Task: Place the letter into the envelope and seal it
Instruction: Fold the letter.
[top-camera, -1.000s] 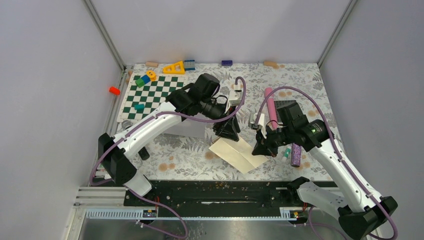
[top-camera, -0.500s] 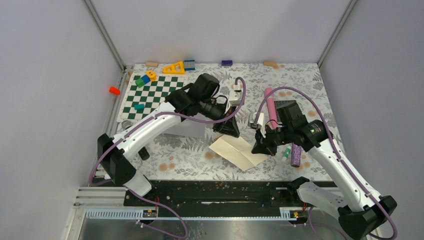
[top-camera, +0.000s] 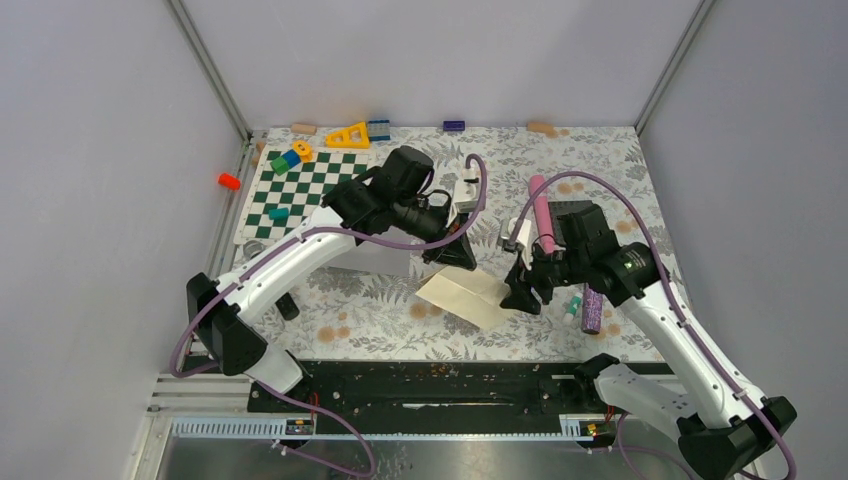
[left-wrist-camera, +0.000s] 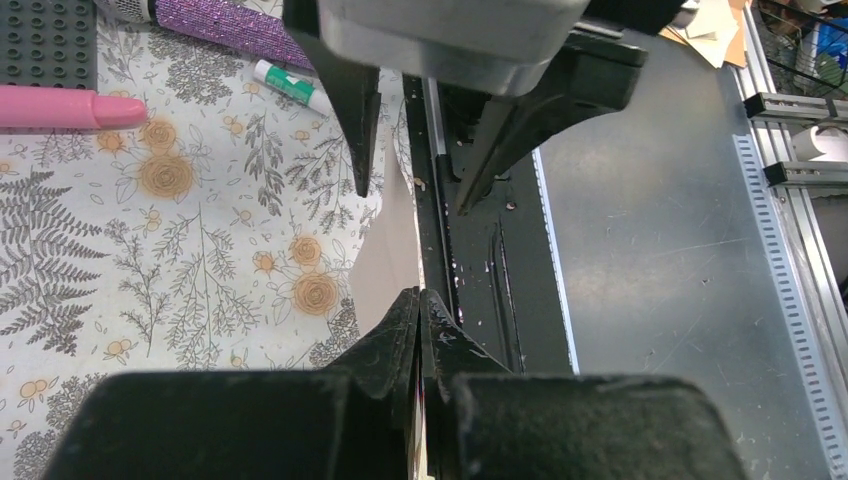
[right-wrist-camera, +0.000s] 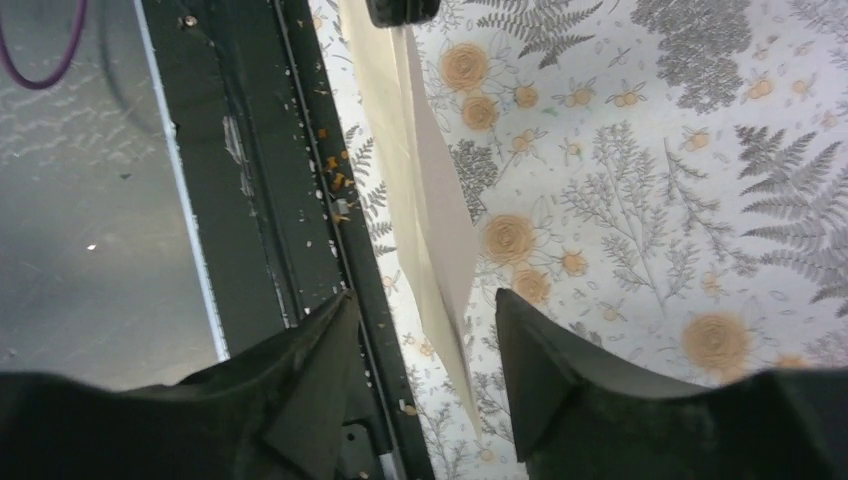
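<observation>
The envelope (top-camera: 468, 297) is a pale sheet raised off the flowered cloth between my two grippers. My left gripper (top-camera: 462, 257) is shut on its far end, and in the left wrist view a thin pale edge (left-wrist-camera: 392, 262) runs out of the closed jaws (left-wrist-camera: 420, 296). My right gripper (top-camera: 521, 293) stands open at the sheet's near-right end. In the right wrist view its fingertips (right-wrist-camera: 425, 296) straddle the hanging sheet without touching it. There a grey-lavender pointed flap (right-wrist-camera: 442, 205) lies against a cream layer (right-wrist-camera: 383, 85), which may be the letter.
A pink marker (top-camera: 541, 212) and a dark grey studded plate (top-camera: 574, 213) lie behind the right arm. A purple glitter tube (top-camera: 591, 310) and a glue stick (top-camera: 574, 305) sit to its right. A chessboard (top-camera: 305, 190) with blocks is at the back left. A black rail (top-camera: 430, 385) runs along the near edge.
My left gripper has closed on the sheet's far end. My right gripper has opened and let go of the near-right end. The sheet has shifted slightly left.
</observation>
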